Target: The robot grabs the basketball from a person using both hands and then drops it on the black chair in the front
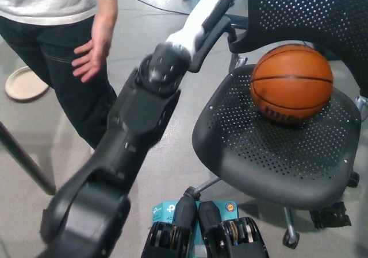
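Basketball (291, 84) on black chair (276, 154), lettering unreadable

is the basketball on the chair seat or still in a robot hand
On the seat: the basketball rests on the black chair, with no robot hand touching it.

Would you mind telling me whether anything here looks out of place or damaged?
Nothing stands out. The orange basketball rests on the perforated seat of the black office chair, intact and away from the seat's edge. Only the left robot hand is visible.
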